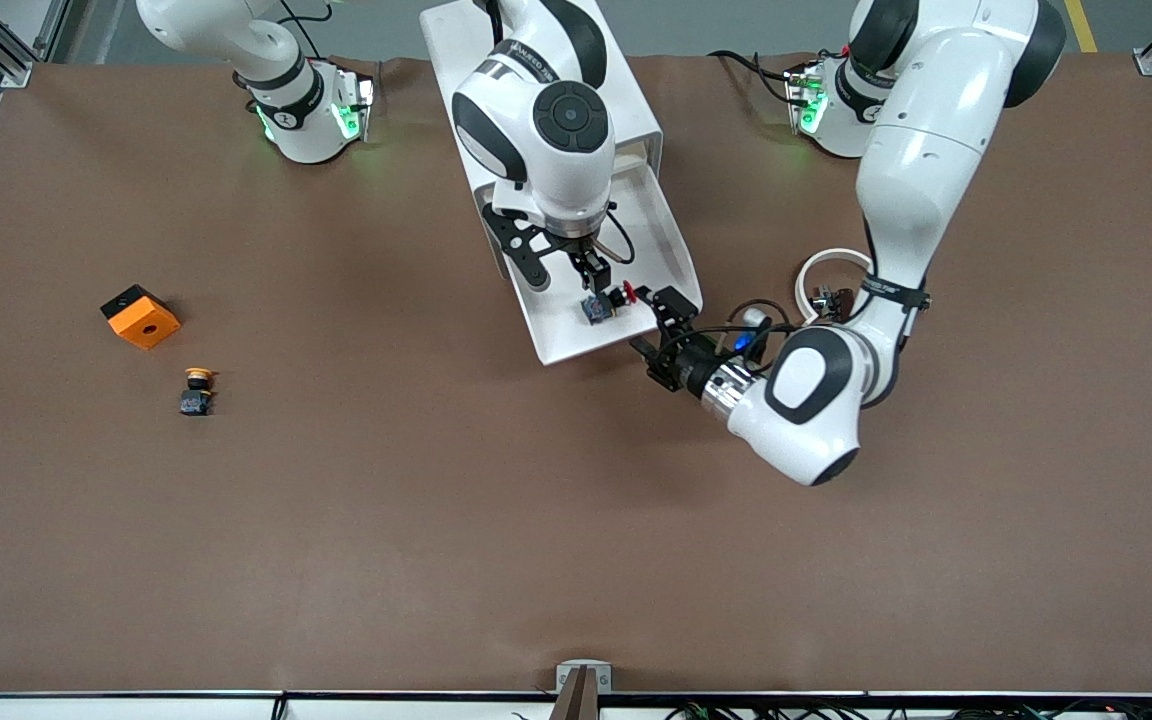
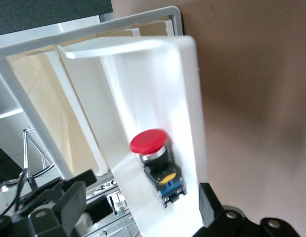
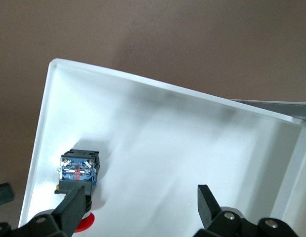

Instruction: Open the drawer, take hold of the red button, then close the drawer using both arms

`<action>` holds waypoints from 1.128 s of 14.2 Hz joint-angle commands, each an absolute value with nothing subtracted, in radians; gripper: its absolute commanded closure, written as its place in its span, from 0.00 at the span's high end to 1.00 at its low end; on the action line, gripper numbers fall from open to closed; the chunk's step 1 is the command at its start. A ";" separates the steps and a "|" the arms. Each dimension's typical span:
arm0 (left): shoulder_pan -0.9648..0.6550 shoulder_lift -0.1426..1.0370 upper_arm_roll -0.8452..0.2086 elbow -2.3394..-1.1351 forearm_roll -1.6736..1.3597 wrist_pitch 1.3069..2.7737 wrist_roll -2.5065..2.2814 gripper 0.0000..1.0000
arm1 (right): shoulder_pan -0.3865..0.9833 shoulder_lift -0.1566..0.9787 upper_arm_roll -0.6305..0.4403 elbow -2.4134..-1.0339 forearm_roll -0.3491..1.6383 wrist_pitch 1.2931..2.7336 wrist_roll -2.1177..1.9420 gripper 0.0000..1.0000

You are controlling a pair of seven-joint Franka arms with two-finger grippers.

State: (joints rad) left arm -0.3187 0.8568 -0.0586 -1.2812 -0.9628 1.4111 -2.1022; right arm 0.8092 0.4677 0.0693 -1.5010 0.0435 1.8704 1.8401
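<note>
Button (image 1: 608,303) lies in the pulled-out drawer (image 1: 671,240), right gripper (image 1: 588,282) spread empty above it, left gripper (image 1: 658,335) spread empty beside the drawer front; grasp comes next.

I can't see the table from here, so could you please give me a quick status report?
Left end effector open at the drawer's front. Right end effector open above the button, which lies in the open drawer. Nothing in the way.

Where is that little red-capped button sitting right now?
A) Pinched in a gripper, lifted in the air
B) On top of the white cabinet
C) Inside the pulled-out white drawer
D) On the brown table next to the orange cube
C: the button lies on the floor of the open white drawer, and the right gripper above it is open and not holding it.
</note>
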 commanded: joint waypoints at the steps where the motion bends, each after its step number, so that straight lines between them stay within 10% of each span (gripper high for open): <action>1: -0.336 0.861 -0.061 -1.267 -0.946 1.401 -2.095 1.00 | 0.818 0.465 0.061 -1.502 0.029 1.876 1.862 1.00; 16: -0.236 0.776 -0.064 -1.206 -0.760 1.388 -1.961 1.00 | 0.772 0.593 0.051 -1.390 0.011 2.003 1.870 1.00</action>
